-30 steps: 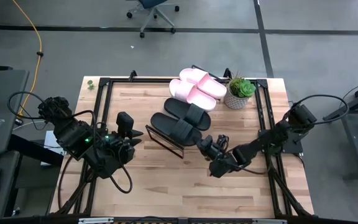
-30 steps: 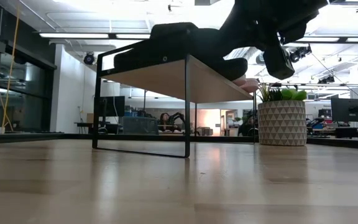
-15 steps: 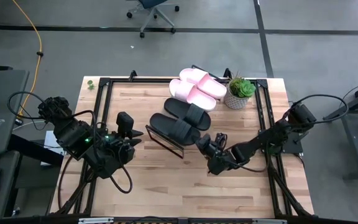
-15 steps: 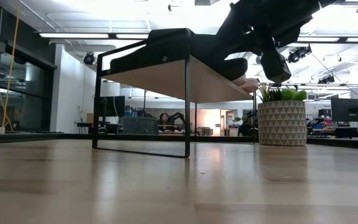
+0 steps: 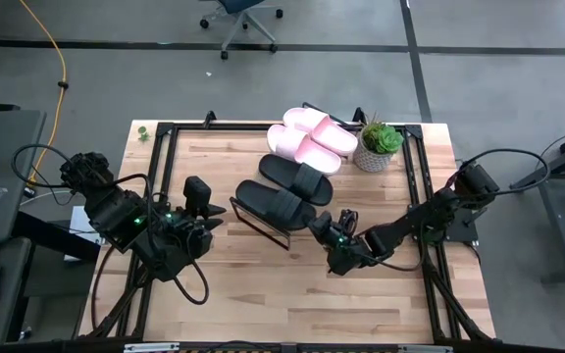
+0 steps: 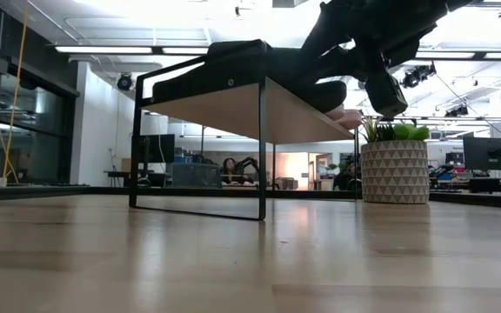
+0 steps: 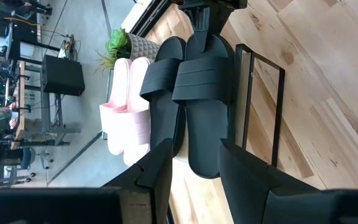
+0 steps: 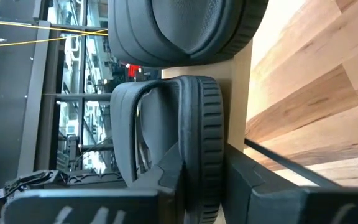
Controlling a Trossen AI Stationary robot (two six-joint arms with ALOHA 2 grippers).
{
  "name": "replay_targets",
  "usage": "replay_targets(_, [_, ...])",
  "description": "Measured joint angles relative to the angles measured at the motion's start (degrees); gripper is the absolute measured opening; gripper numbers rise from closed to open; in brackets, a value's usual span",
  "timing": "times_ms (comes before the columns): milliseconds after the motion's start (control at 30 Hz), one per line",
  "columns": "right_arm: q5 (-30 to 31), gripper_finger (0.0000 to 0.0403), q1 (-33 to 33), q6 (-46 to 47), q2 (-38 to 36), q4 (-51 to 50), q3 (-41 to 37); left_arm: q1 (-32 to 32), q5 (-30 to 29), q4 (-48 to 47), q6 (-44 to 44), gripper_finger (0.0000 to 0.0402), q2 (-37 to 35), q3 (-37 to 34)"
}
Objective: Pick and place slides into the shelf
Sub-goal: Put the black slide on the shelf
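Slides on the shelf [image 5: 284, 235]: two black slides [image 5: 281, 205] [image 5: 297, 176] lie side by side on the slanted board, and two pink slides [image 5: 310, 137] lie on it beyond them, beside the potted plant [image 5: 378, 145]. The right gripper [image 5: 324, 233] sits at the shelf's near end, its fingers [image 8: 173, 180] straddling the nearest black slide's edge; clamped or loose cannot be told. The left gripper [image 5: 197, 214] hovers beside the shelf, fingers [image 7: 157, 171] apart and empty.

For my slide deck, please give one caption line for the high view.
Four slides, pink and black, sit on the shelf; right claw at nearest black slide.
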Motion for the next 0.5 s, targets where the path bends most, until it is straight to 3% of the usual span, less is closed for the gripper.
replay_targets(500, [-0.21,0.0124,-0.29,-0.02,-0.02,-0.28,0.0,0.01,0.12,-0.9,-0.15,0.0117,0.0,0.01])
